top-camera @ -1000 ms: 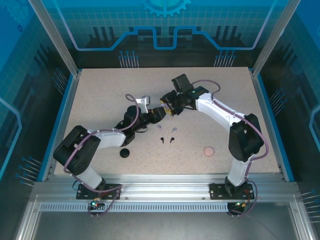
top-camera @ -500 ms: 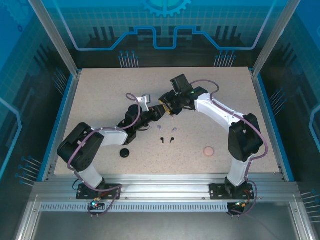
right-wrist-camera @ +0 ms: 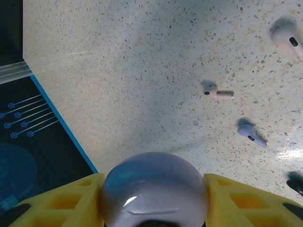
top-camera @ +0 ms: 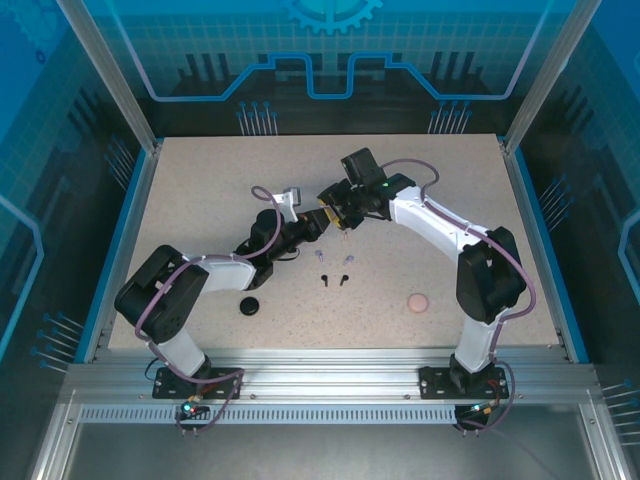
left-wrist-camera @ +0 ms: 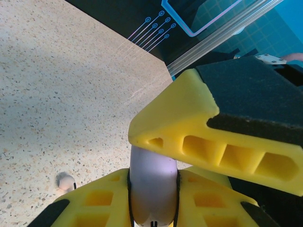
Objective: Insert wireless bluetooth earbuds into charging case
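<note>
Left hand (top-camera: pixel 318 228) and right hand (top-camera: pixel 338 215) clamped a glossy lavender round case (right-wrist-camera: pixel 154 189); the tiny, slippery lavender stemmed earbud (right-wrist-camera: pixel 251 132) likely needed stem-pinching.

White-and-black arms (top-camera: pixel 430 222), purple cables (top-camera: pixel 410 163), yellow ribbed end effector fingers (right-wrist-camera: pixel 246 198).

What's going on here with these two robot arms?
The arms meet above mid-table. The right gripper holds the lavender case, and the left gripper is shut on that same case from the opposite side. Earbuds lie loose on the table; the black case and pink case sit apart.
</note>
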Tool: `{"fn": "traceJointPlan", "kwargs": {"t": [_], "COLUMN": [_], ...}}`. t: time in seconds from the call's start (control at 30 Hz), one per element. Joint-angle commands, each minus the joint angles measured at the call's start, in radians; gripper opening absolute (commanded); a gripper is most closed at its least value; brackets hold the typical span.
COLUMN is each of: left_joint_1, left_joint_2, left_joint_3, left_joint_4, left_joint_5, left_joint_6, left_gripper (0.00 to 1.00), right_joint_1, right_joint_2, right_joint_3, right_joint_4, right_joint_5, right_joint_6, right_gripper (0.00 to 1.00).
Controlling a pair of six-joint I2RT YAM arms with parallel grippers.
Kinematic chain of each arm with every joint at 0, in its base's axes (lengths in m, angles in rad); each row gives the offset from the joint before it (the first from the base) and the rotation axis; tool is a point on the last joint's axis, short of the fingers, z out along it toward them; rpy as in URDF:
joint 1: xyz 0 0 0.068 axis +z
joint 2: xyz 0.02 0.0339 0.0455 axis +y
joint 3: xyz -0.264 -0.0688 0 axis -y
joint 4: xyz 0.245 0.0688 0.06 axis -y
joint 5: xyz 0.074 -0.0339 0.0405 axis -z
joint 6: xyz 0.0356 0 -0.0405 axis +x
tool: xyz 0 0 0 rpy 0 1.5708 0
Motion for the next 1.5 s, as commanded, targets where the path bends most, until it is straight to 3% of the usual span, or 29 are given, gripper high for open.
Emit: {"fn": "traceJointPlan", "kwargs": {"t": [0.0,0.13,0.23,0.47,0.67,0.8,1.0,1.47], "left_joint_1": [-0.007,-0.006,-0.007,0.02,0.067,0.092,0.097,0.096], "left_joint_2": [0.017,0.009,-0.014,-0.125,-0.19,-0.196,-0.178,-0.182], "left_joint_3": [0.032,0.033,0.038,0.072,0.13,0.163,0.21,0.227], "left_joint_4": [0.028,0.013,-0.039,-0.246,-0.417,-0.449,-0.473,-0.503], "left_joint_5": [-0.017,-0.01,0.012,0.193,0.389,0.5,0.619,0.672], "left_joint_6": [-0.005,-0.013,-0.008,0.081,0.174,0.181,0.167,0.169], "left_gripper": [0.03,0.0,0.0,0.0,0.0,0.0,0.0,0.0], "right_joint_1": [0.011,-0.014,-0.051,-0.168,-0.233,-0.232,-0.211,-0.136], "right_joint_2": [-0.007,-0.022,-0.064,-0.277,-0.51,-0.613,-0.625,-0.501], "right_joint_3": [-0.01,-0.003,0.009,-0.157,-0.492,-0.617,-0.659,-0.561], "right_joint_4": [0.01,0.028,0.003,-0.031,0.28,0.391,0.471,0.48], "right_joint_5": [-0.008,-0.014,-0.003,0.003,-0.128,-0.208,-0.344,-0.341], "right_joint_6": [0.015,0.002,-0.049,-0.364,-0.725,-0.87,-0.94,-0.958], "right_gripper": [0.53,0.74,0.8,0.82,0.83,0.82,0.8,0.76]}}
